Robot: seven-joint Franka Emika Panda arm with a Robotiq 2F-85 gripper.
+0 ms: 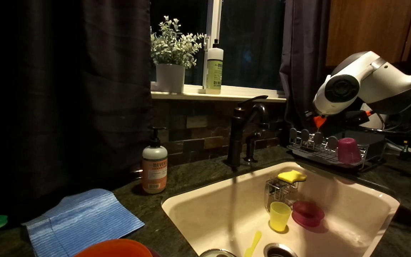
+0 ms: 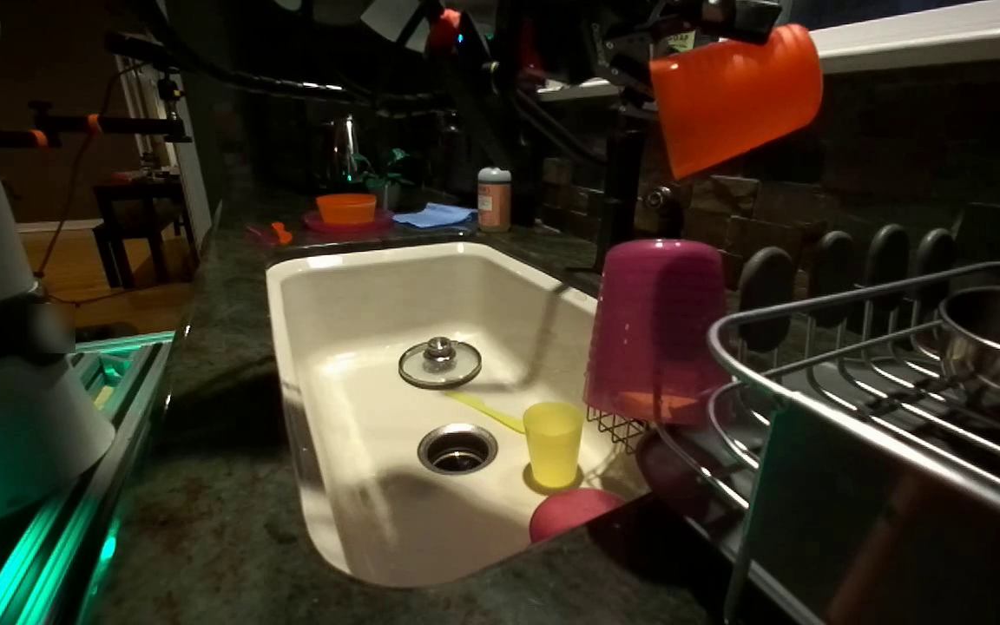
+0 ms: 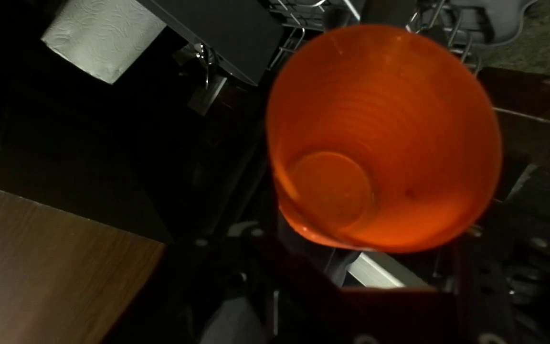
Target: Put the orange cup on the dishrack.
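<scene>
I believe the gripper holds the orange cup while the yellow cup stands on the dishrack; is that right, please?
Nearly: both exterior views show the yellow cup in the sink, not on the dishrack; the gripper does hold the orange cup.

All 3 views are dim. In an exterior view shadows cross the pale sink (image 2: 357, 408), green light washes a metal rail (image 2: 40, 538) and glints edge the dishrack (image 2: 865, 431). Much of the wrist view is black around the bright orange cup (image 3: 389, 124).
</scene>
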